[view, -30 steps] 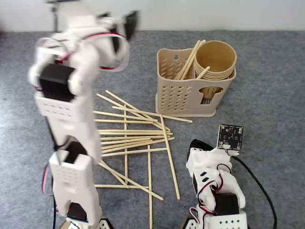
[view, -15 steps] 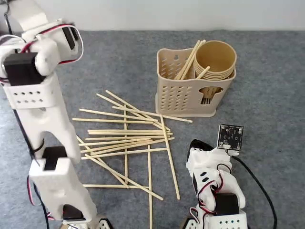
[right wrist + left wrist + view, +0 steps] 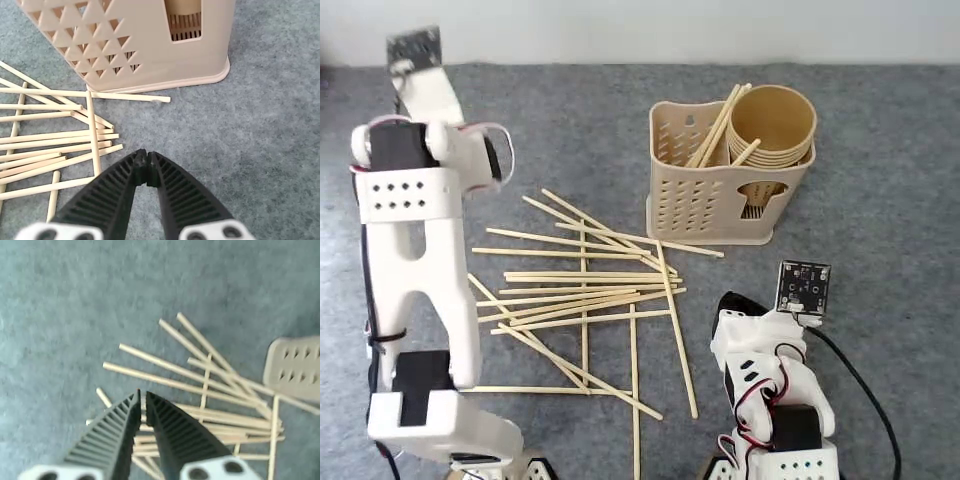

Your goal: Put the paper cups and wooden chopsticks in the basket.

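L gripper [image 3: 141, 396] fingers closed, empty, over loose chopsticks [image 3: 582, 290] on grey mat [image 3: 880, 210], R gripper [image 3: 146, 154] fingers closed, empty, nr basket [image 3: 705, 205], paper cups [image 3: 775, 120] stacked inside it

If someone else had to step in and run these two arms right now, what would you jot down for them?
Left gripper: jaws shut, empty, above the edge of the loose chopsticks.
Right gripper: jaws shut, empty, low in front of the basket.
Done: paper cups stacked in the basket, with a few stowed chopsticks beside them.
Left: the loose chopsticks scattered on the table beside the basket.
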Tool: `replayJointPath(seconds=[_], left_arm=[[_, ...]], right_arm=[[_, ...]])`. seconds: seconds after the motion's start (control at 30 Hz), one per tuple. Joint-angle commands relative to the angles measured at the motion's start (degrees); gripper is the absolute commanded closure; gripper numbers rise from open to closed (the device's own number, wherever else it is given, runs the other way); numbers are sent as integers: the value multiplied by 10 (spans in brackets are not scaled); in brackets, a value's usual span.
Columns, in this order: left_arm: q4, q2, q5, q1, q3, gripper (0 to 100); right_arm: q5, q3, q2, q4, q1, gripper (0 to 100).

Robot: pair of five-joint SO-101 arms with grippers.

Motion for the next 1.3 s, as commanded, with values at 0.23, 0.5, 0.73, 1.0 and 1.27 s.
replayJointPath(seconds=[0.23, 0.5, 0.73, 1.0, 1.27], left_arm=[[-108, -105, -68, -4, 291, 987], [-177, -190, -115, -4, 480, 984], [-200, -171, -113, -4, 532, 919], [-202, -159, -82, 53, 585, 843], [-270, -159, -27, 122, 656, 844]], right_arm=[[-3, -4, -2, -8, 0, 988], [-3, -4, -3, -8, 0, 988], [-4, -4, -3, -8, 0, 988], [-4, -4, -3, -8, 0, 988], [-4, -4, -3, -8, 0, 988]])
